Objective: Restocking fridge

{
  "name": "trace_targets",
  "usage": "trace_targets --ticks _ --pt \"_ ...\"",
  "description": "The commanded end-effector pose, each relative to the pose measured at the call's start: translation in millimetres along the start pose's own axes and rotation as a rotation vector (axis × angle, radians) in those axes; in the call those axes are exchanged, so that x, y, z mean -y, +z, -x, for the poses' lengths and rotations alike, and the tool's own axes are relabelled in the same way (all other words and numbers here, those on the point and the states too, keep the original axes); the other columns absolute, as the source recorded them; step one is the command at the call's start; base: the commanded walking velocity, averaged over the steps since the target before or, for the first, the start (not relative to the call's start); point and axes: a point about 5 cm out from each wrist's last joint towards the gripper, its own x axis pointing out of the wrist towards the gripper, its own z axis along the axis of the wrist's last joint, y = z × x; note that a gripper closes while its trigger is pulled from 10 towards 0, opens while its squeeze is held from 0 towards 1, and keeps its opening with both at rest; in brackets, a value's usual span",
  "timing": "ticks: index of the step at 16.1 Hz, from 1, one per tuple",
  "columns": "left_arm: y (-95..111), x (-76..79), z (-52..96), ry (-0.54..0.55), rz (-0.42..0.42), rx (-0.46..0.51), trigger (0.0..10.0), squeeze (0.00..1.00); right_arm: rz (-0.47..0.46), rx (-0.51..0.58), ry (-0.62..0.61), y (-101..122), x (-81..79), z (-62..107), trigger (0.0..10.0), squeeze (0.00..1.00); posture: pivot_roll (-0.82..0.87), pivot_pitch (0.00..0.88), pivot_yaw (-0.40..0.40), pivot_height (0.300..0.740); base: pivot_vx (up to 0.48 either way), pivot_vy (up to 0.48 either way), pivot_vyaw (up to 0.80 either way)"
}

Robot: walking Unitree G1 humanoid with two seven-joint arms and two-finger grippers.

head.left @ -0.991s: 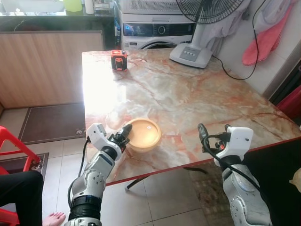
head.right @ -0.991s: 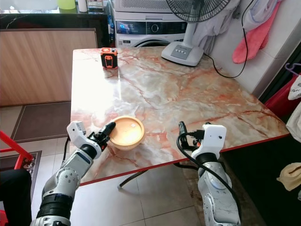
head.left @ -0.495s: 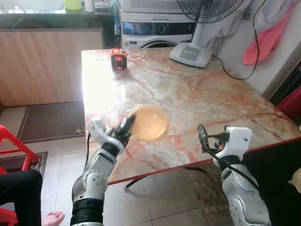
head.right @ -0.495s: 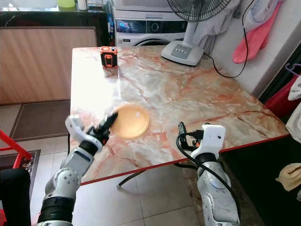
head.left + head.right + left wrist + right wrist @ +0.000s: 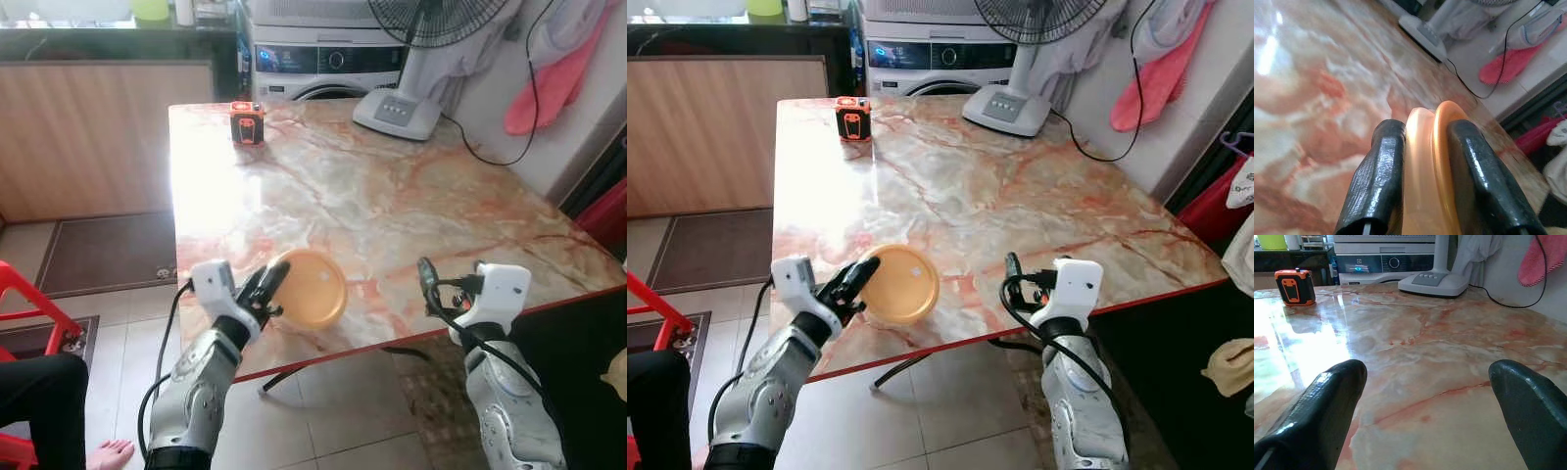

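Observation:
A round orange bowl (image 5: 312,290) is held tilted on its edge above the front of the marble table (image 5: 392,196). My left gripper (image 5: 266,285) is shut on the bowl's rim from the left. In the left wrist view the two black fingers (image 5: 1382,161) pinch the orange wall of the bowl (image 5: 1422,196) between them. My right gripper (image 5: 446,284) hovers at the table's front right edge, and in the right wrist view it (image 5: 1425,377) stands open over bare marble with nothing between its fingers.
An orange and black device (image 5: 248,122) stands at the table's far left. A fan base (image 5: 397,113) sits at the far side, its cable trailing right. A washing machine (image 5: 323,61) is behind. A red chair (image 5: 29,304) and a person's leg (image 5: 39,392) are at the left.
The bowl sat flat on the table a second ago with my left gripper at its rim. It is now lifted and tilted in that gripper. The right arm barely moved.

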Motion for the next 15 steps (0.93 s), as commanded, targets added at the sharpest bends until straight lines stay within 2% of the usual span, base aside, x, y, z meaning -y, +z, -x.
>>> trace_targets --ticks 1,2,3,4,5,6,7,9,10,11,13,15 --pt "13.9 3.9 -0.6 0.031 -0.110 0.067 10.0 0.00 -0.006 0.010 -0.020 1.1 3.7 -0.9 10.0 0.00 -0.07 0.000 -0.096 0.740 0.000 0.000 0.00" --pt "21.1 2.4 1.0 0.067 -0.167 0.110 10.0 0.00 -0.011 0.012 -0.019 0.9 1.9 -1.3 10.0 0.00 -0.07 0.000 -0.094 0.740 0.000 0.000 0.00" --pt "36.5 5.8 1.7 0.092 -0.239 0.203 10.0 0.00 -0.020 0.015 -0.013 0.5 -1.8 -2.2 10.0 0.00 -0.07 0.000 -0.091 0.740 0.000 0.000 0.00" --pt "41.8 10.2 0.9 0.078 -0.255 0.236 10.0 0.00 -0.023 0.017 -0.010 0.5 -2.9 -2.3 10.0 0.00 -0.07 0.000 -0.091 0.740 0.000 0.000 0.00" --pt "57.2 30.1 -2.0 -0.017 -0.219 0.332 10.0 0.00 -0.032 0.025 -0.007 0.1 -4.9 -1.6 10.0 0.00 -0.07 0.000 -0.083 0.740 0.000 0.000 0.00" --pt "60.2 34.8 -2.6 -0.043 -0.191 0.352 10.0 0.00 -0.034 0.026 -0.008 -0.2 -5.1 -1.3 10.0 0.00 -0.07 0.000 -0.082 0.740 0.000 0.000 0.00" --pt "64.5 39.6 -4.9 -0.069 -0.070 0.370 10.0 0.00 -0.035 0.027 -0.011 -0.7 -4.6 -0.9 10.0 0.00 -0.08 0.000 -0.080 0.740 0.000 0.000 0.00" --pt "62.9 42.0 -7.4 -0.085 0.003 0.354 10.0 0.00 -0.036 0.028 -0.015 -1.2 -3.9 -0.5 10.0 0.00 -0.08 0.000 -0.078 0.740 0.000 0.000 0.00" --pt "61.1 41.7 -7.7 -0.083 -0.010 0.343 10.0 0.00 -0.036 0.029 -0.015 -1.4 -3.8 -0.4 10.0 0.00 -0.08 0.000 -0.078 0.740 0.000 0.000 0.00" --pt "56.2 41.0 -7.9 -0.080 -0.091 0.309 10.0 0.00 -0.037 0.030 -0.013 -1.5 -4.3 -0.6 10.0 0.00 -0.08 0.000 -0.078 0.740 0.000 0.000 0.00" --pt "51.5 40.3 -8.0 -0.081 -0.180 0.279 10.0 0.00 -0.037 0.031 -0.009 -1.7 -5.5 -1.4 10.0 0.00 -0.07 0.000 -0.078 0.740 0.000 0.000 0.00" --pt "48.5 28.1 -9.7 -0.006 -0.209 0.241 10.0 0.00 -0.040 0.035 -0.003 -1.0 -7.7 -2.8 10.0 0.00 -0.07 0.000 -0.077 0.740 0.000 0.000 0.00"
